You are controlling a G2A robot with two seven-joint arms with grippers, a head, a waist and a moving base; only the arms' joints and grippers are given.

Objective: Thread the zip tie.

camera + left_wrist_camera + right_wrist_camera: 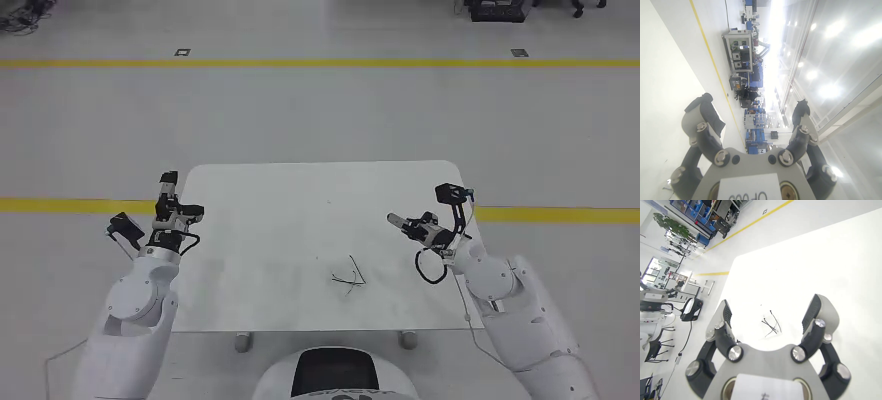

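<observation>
Zip ties (350, 273) lay in a small crossed heap on the white table (300, 200), near its front edge and between the two arms, touched by neither. The right gripper (770, 300) hung above the table's right side, aimed toward the heap, its fingers spread wide with nothing between them. The left gripper (753, 102) sat at the table's left edge, well apart from the heap, pointed out at the room rather than down, its fingers likewise apart and empty. Nothing of the threading looked begun. Likely trouble lay in the heap itself: the thin black strips crossed one another and lay flat, so a pinch could lift two at once or skid off the smooth top. Even with one tie held, its slim tail would probably flex, and a slight misalignment between the arms could send it past the small head slot
</observation>
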